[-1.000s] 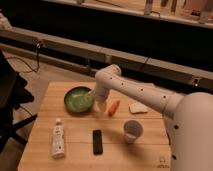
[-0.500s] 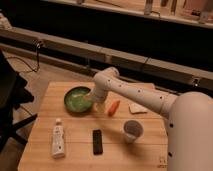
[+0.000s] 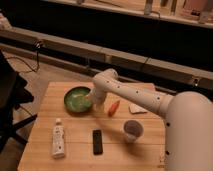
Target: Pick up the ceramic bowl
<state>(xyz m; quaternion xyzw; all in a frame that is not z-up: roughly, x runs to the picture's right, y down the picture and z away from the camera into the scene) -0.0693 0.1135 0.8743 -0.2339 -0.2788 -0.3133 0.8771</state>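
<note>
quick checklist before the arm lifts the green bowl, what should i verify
1. Gripper at the ceramic bowl: ok, it sits at the bowl's right rim.
2. Firm hold on the rim: cannot tell.
3. Bowl upright on the table: ok.
4. Bowl empty: cannot tell, a pale patch shows inside.
5. Carrot out of the way: ok, it lies right of the gripper, apart from the bowl.
6. White cup, black remote and white bottle away from the bowl: ok, all lie nearer the front edge.
</note>
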